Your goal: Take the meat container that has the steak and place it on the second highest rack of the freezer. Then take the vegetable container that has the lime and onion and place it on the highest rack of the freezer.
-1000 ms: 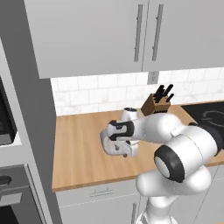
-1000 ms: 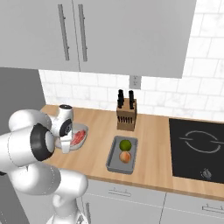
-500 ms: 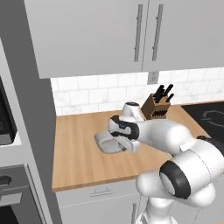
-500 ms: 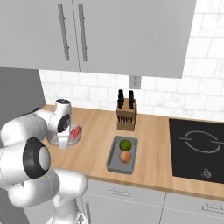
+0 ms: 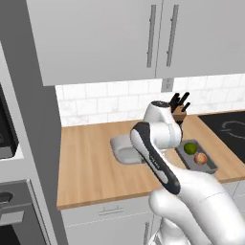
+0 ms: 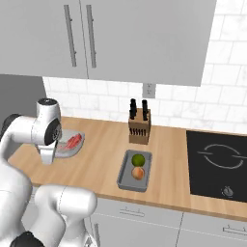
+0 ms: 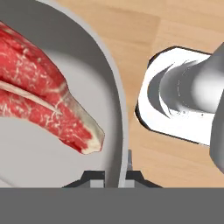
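Observation:
The meat container (image 6: 72, 147), a light-grey rounded tub, sits slightly tilted at the left of the wooden counter with the red marbled steak (image 6: 73, 142) inside. My gripper (image 6: 52, 158) is at the tub's left edge. In the hand view the steak (image 7: 41, 105) lies close up, and the tub's thick rim (image 7: 117, 109) runs down between my fingertips, with my gripper (image 7: 116, 177) shut on it. The vegetable container (image 6: 126, 179), a dark-grey tray, holds the lime (image 6: 138, 159) and the onion (image 6: 138, 173). The freezer and its racks are out of view.
A knife block (image 6: 139, 126) stands against the tiled wall behind the tray. A black cooktop (image 6: 226, 164) lies at the counter's right. Grey wall cabinets (image 6: 120, 38) hang above. A tall grey panel (image 5: 28, 119) and black oven (image 5: 5, 124) bound the counter's left end.
My arm has swung its elbow up and over, and the hand with the meat container has shifted a little to the left along the counter. The tray has not moved.

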Robot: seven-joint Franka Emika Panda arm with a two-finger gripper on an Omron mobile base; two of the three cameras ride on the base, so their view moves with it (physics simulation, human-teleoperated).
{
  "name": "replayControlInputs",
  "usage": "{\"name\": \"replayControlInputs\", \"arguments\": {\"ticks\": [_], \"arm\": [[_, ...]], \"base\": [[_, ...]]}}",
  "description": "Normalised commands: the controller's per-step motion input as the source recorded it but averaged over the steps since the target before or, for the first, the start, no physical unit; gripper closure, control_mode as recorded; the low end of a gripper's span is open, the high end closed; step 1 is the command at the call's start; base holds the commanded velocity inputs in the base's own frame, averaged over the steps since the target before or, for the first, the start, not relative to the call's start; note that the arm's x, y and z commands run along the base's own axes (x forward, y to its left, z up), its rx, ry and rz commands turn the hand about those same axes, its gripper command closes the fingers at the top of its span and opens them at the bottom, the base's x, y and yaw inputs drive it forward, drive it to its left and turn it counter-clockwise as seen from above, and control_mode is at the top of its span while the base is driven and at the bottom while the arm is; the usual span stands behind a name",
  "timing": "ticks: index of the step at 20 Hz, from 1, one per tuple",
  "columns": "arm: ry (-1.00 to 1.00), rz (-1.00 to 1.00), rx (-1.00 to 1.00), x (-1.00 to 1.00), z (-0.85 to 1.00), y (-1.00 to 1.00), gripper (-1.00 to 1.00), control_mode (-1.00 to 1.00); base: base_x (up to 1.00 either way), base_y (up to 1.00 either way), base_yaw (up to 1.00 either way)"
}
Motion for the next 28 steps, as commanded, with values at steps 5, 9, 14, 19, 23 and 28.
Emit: {"name": "replayControlInputs", "arguments": {"ticks": [5, 9, 14, 19, 23, 28], "arm": [[-0.24, -0.05, 0.00, -0.70, 0.80, 0.00, 1.00, -1.00], [-0.04, 0.00, 0.00, -0.15, 0.02, 0.00, 1.00, -1.00], [0.00, 0.01, 0.00, -0.14, 0.00, 0.04, 1.00, 1.00], [0.00, 0.00, 0.00, 0.00, 0.00, 0.00, 1.00, 1.00], [0.00, 0.00, 0.00, 0.00, 0.00, 0.00, 1.00, 1.00], [0.00, 0.00, 0.00, 0.00, 0.00, 0.00, 1.00, 1.00]], "base": [[0.00, 0.00, 0.00], [0.00, 0.00, 0.00], [-0.79, 0.41, 0.04], [-1.00, 0.79, 0.09], [-1.00, 0.98, 0.16], [-0.52, 1.00, 0.37]]}}
